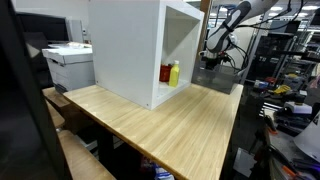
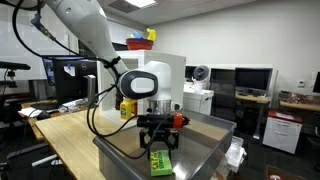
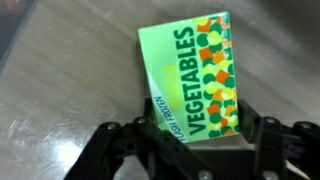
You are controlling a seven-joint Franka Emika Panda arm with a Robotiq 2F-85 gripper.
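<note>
A grey plastic bin lies under my gripper, on a long wooden table. The room is a lab, with monitors along the far wall and a storage bin beyond the table. The box, green and lettered VEGETABLES, sits low over the plastic bin's floor, tilted. I cannot tell whether it touches the floor. My jaws are clamped on its two sides near one end. On the table stands a white cabinet with a yellow bottle and a red bottle inside, well apart from the box. My arm hides part of the cabinet in an exterior view.
</note>
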